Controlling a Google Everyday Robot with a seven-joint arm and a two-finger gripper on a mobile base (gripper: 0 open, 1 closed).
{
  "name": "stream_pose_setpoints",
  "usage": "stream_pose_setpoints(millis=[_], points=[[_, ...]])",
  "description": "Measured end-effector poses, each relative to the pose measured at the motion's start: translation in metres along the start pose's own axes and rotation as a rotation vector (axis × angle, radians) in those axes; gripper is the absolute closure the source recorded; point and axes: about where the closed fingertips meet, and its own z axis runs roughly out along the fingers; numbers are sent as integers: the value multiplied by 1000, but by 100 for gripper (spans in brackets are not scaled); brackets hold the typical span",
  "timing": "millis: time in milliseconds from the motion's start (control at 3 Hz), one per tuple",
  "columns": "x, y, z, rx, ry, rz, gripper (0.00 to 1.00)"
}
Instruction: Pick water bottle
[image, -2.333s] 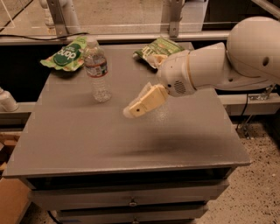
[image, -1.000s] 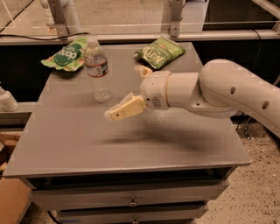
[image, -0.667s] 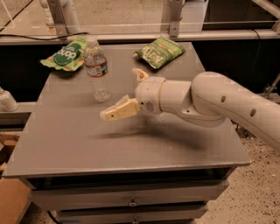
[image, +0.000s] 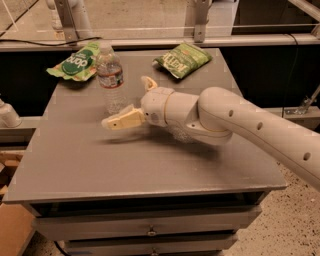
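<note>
My gripper (image: 126, 102), fingers (image: 122, 120) spread just right of the water bottle (image: 110, 75), hides most of its far finger behind the wrist (image: 160, 106); the arm (image: 250, 125) leaves my view at right; label print unreadable.

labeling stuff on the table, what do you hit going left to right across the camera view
green snack bag → water bottle → second green snack bag; the gripper, open, overlaps the bottle's base, so it is left unordered

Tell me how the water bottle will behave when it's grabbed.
The water bottle stands tall and narrow, so a nudge may tip it. Its clear plastic wall probably flexes when squeezed. The gripper is beside its base, open.
</note>
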Motion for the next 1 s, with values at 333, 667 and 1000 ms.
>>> stream_pose_setpoints(millis=[333, 667, 1000], points=[[-1, -7, 29, 10, -19, 33, 2], [-4, -7, 43, 14, -31, 62, 25], [-8, -8, 44, 25, -42, 74, 47]])
